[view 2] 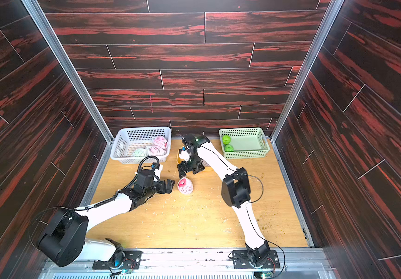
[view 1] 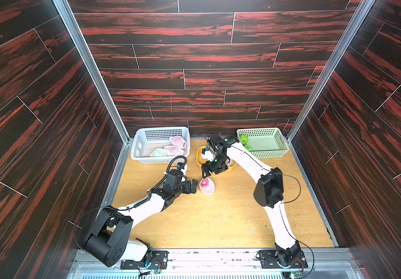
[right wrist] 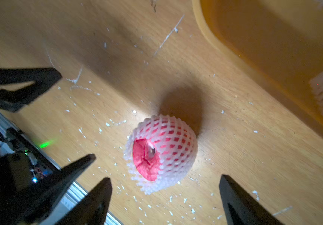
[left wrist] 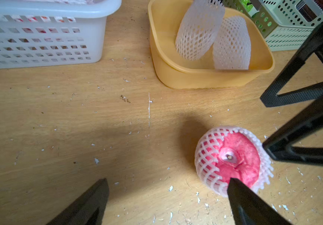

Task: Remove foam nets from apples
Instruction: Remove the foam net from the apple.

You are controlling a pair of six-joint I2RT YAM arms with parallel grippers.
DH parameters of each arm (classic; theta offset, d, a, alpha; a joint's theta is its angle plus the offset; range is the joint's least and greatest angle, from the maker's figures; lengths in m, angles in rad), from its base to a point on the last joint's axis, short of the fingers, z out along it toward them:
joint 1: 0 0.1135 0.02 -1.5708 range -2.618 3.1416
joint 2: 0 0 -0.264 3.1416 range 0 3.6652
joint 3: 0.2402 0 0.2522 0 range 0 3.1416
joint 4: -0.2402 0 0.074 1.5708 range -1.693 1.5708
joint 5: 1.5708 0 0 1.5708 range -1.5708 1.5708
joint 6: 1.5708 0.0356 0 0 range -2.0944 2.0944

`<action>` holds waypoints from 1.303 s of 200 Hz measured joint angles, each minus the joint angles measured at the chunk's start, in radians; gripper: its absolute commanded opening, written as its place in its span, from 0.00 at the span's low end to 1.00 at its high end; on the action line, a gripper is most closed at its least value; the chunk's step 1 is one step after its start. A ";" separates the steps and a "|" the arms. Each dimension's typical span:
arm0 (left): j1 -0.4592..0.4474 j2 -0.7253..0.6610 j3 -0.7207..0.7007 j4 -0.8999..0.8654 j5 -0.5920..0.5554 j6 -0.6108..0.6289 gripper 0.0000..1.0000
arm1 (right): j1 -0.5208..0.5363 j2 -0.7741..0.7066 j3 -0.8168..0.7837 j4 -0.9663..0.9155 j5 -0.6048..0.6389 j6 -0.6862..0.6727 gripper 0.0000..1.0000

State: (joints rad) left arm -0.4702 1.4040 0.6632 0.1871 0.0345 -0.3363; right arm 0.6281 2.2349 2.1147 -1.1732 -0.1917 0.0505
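**Netted red apple mid-table, both grippers spread, left one nearer**

Clock directions read in a top view, 12 = back wall.

- The apple (view 1: 204, 183), red, sits in its net (view 1: 208, 191) on the table (view 1: 218, 217), about centre.
- Left gripper (view 1: 193, 186): jaws spread, empty. It is low and side-on, and the apple is at its 3 o'clock, just beside.
- In the left wrist view one finger (left wrist: 242, 196) overlaps the net's edge. Contact or not, cannot tell.
- Right gripper (view 1: 211, 172): jaws spread, empty. The apple is at its 6 o'clock, near but apart, and it looks higher up than the left one.
- Net axis: the open mouth faces up and toward about 10 o'clock, with bare red skin and the stem pit showing there. The closed bulk lies toward 4 o'clock.
- Judgement: the left is the nearer arm and looks straight at the mouth. The right sits over the net's far flank, so one could pin and the other pull along that 10–4 line.
- Surface: light wood, flat, strewn with white foam crumbs (left wrist: 96, 160). The apple is round, so it may roll if nudged.
- White basket (view 1: 136, 147) at 10 o'clock holds three netted apples (view 1: 177, 141).
- The tub (left wrist: 176, 78), yellow, at 12 o'clock holds two empty nets (left wrist: 199, 33).
- Green basket (view 1: 281, 145) at 2 o'clock holds two bare green apples (view 1: 244, 139).
- Room: dark plank walls (view 1: 194, 60) on three sides, with open table toward 6 o'clock.
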 measured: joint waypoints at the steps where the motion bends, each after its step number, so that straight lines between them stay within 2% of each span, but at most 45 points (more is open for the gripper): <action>1: 0.000 -0.001 0.000 0.000 0.000 0.000 1.00 | 0.000 -0.006 -0.011 0.007 -0.001 0.000 0.92; 25: 0.000 -0.022 -0.003 0.006 0.001 0.004 1.00 | -0.013 -0.256 -0.419 0.320 -0.019 -0.020 0.99; 60: 0.000 -0.026 -0.006 0.015 0.014 0.011 1.00 | -0.052 -0.644 -1.046 0.970 -0.157 -0.016 0.99; 76: 0.000 -0.026 -0.007 0.017 0.018 0.011 1.00 | -0.065 -0.700 -1.217 1.220 -0.217 -0.023 0.99; 105: 0.000 -0.024 -0.006 0.019 0.026 0.016 1.00 | -0.061 -0.681 -1.419 1.591 -0.284 -0.034 0.99; 133: 0.000 -0.024 -0.003 0.016 0.025 0.022 1.00 | -0.061 -0.613 -1.489 1.841 -0.320 -0.042 0.99; 167: 0.000 -0.029 -0.002 0.016 0.039 0.029 1.00 | -0.054 -0.549 -1.476 1.968 -0.311 -0.071 0.99; 260: 0.000 -0.064 -0.007 0.024 0.036 0.049 1.00 | -0.043 -0.407 -1.376 1.971 -0.264 -0.140 0.99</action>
State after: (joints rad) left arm -0.4702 1.3403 0.6559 0.2108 0.0704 -0.2874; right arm 0.5854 1.8278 0.7383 0.7982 -0.4561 -0.0898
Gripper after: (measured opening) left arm 0.997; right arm 0.988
